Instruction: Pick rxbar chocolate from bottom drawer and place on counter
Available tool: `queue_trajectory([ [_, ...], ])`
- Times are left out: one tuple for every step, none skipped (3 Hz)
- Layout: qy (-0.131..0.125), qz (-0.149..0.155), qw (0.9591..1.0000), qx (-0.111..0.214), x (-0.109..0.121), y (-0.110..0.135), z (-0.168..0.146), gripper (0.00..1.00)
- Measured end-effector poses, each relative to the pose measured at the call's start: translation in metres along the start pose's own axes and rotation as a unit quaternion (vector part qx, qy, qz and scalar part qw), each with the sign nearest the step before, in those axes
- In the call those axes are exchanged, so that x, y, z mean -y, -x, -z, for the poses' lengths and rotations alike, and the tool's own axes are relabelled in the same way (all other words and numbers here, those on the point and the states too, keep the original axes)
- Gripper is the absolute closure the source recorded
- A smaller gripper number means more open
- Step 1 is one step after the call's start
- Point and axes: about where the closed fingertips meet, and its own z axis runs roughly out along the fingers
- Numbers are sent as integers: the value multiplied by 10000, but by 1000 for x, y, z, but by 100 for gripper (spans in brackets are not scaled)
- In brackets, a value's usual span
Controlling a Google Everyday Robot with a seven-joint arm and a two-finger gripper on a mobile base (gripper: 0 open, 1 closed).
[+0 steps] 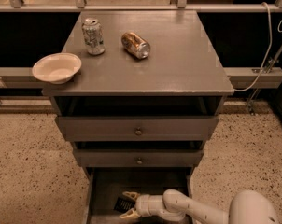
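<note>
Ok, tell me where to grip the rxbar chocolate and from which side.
Pinch the rxbar chocolate across its width, from the picture's right. It lies flat on the bottom drawer floor, and the open end effector straddles it from there.
</note>
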Motion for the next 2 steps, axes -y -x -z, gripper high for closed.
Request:
queue_trajectory([
  [160, -90, 9998, -119, -3, -12, -7, 26],
  [98, -177, 9989, -425, 0, -35, -11, 27],
])
